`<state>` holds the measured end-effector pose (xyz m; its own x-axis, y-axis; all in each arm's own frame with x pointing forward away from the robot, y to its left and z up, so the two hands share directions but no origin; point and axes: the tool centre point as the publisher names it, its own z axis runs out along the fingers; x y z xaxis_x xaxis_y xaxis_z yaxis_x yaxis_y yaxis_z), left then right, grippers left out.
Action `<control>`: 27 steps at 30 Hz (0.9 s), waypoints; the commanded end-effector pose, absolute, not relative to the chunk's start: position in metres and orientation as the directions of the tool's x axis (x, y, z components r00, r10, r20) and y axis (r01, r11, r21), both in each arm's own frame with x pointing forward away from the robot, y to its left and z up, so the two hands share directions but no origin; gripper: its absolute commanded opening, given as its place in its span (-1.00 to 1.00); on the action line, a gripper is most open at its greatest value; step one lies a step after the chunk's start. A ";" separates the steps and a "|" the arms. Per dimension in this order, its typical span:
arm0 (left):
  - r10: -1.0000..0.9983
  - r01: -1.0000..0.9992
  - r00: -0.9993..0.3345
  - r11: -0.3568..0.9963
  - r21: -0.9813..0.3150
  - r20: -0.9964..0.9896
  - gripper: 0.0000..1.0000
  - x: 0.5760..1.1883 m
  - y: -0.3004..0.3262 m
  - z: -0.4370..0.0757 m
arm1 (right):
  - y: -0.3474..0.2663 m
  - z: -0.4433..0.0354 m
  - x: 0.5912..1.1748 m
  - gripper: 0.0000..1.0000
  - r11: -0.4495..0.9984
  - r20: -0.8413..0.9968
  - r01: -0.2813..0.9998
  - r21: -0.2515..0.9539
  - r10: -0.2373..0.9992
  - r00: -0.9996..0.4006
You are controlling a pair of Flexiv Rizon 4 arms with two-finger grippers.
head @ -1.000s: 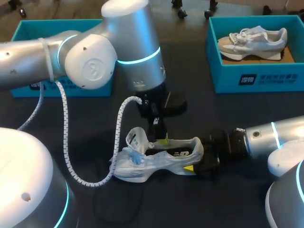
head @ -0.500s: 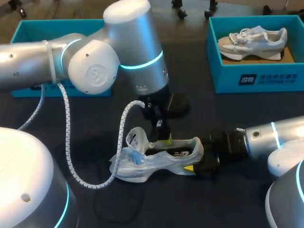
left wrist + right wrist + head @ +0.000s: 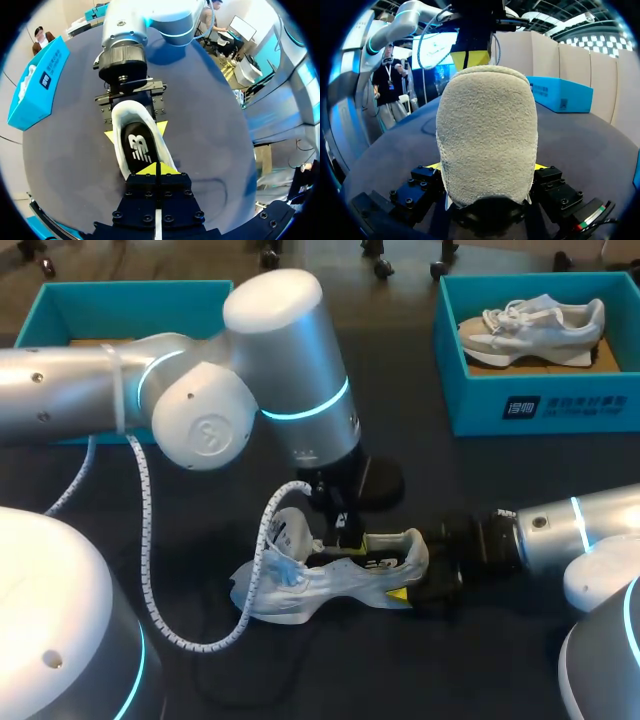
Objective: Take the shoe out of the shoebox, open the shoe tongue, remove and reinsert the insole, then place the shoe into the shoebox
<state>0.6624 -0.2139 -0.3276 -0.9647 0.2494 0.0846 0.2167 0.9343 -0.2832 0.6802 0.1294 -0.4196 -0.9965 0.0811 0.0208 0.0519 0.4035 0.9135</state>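
Observation:
A white mesh shoe [image 3: 320, 585] stands upright on the dark table [image 3: 420, 670], toe toward my left. My right gripper [image 3: 412, 570] is shut on its heel; in the right wrist view the fuzzy heel [image 3: 487, 125] fills the space between the yellow tips of the right gripper [image 3: 487, 167]. My left gripper [image 3: 350, 538] comes down from above, shut, with its tips together. In the left wrist view the left gripper [image 3: 157, 169] sits at the shoe's opening, above the dark insole [image 3: 140, 150]. The right gripper [image 3: 135, 132] clamps the heel just ahead.
A teal shoebox [image 3: 530, 405] at the back right holds a second pale shoe [image 3: 535, 325]. Another teal shoebox [image 3: 60, 300] stands at the back left, partly behind my left arm. The left arm's white coiled cable [image 3: 145, 540] hangs down beside the shoe's toe.
My left arm has come down and a little to the right, bringing its shut tips lower into the shoe's opening. The right arm and the heel have stayed still.

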 end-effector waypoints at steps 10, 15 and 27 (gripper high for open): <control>0.241 0.215 -0.966 0.949 -0.229 0.090 -1.00 0.662 -0.224 -0.338 | 0.131 -0.421 0.681 -1.00 0.406 0.020 0.052 0.913 0.083 -0.996; 0.247 0.213 -0.959 0.951 -0.224 0.137 -1.00 0.662 -0.226 -0.348 | 0.131 -0.421 0.681 -1.00 0.406 0.020 0.052 0.913 0.083 -0.996; 0.237 0.200 -0.949 0.962 -0.185 0.208 -1.00 0.658 -0.219 -0.370 | 0.131 -0.421 0.681 -1.00 0.406 0.020 0.052 0.913 0.083 -0.996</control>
<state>0.6562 -0.2154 -0.3661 -0.9521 0.2331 0.1980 0.1961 0.9621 -0.1897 0.6802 0.1294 -0.4196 -0.9965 0.0810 0.0208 0.0518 0.4034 0.9136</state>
